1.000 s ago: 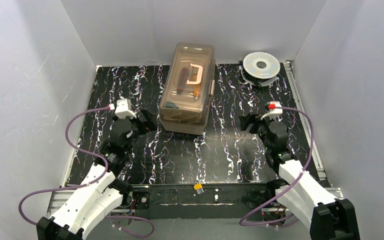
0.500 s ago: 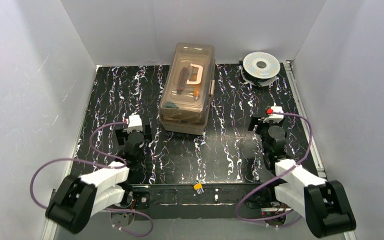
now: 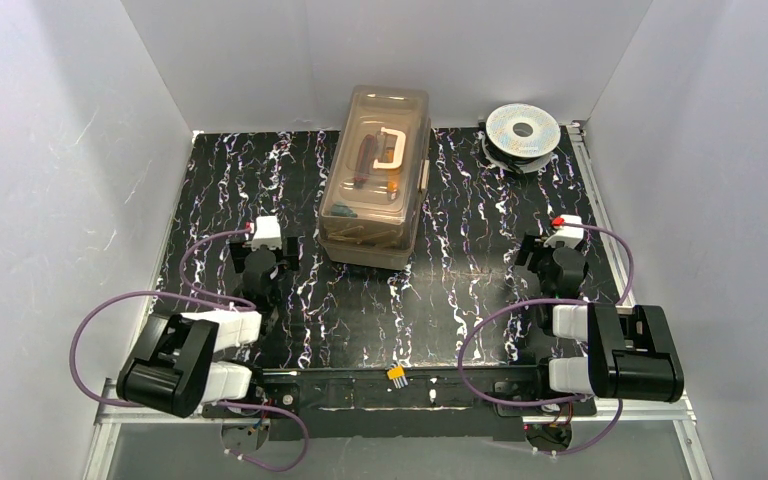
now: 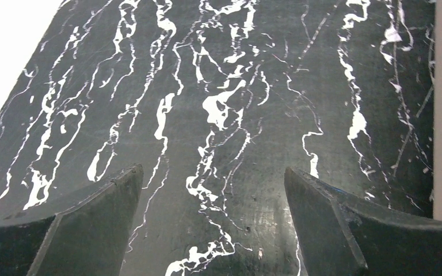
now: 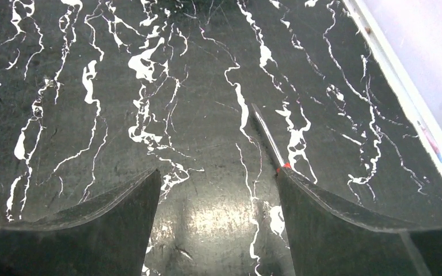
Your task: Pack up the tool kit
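While low over the mat (image 3: 440, 290), spread wide and empty at left gripper (image 4: 211, 172) and right gripper (image 5: 218, 172), clear of the toolbox (image 3: 375, 180).

The large tan plastic toolbox (image 3: 365, 245) at the counter's far edge looks smooth, its smoky translucent lid (image 3: 400, 198) glossy, its beige handle (image 3: 392, 148) plain plastic. The black counter with white marble veining (image 3: 460, 290) is smooth with a dull sheen. The round whitish wire spool (image 3: 523, 127) in the far right corner has a face like printed paper or card. Both the left gripper (image 4: 212, 171) and right gripper (image 5: 218, 172) have matt black plastic fingers.
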You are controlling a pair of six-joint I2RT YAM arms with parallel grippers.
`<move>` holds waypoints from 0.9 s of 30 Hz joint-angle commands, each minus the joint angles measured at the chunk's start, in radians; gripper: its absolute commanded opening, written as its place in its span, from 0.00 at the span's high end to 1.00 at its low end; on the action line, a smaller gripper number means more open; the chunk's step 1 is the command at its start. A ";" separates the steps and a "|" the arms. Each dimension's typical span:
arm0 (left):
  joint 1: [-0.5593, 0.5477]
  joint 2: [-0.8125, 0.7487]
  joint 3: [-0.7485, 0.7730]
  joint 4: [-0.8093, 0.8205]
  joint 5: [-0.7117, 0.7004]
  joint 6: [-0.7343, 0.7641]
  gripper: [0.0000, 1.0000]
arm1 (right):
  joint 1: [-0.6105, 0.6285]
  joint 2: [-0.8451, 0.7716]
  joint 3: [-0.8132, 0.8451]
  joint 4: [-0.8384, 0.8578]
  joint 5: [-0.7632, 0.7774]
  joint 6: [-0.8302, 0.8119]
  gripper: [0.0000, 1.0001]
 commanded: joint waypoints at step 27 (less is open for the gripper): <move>0.252 0.183 0.117 -0.003 0.483 -0.040 0.02 | -0.010 0.014 0.093 -0.008 -0.022 0.033 0.10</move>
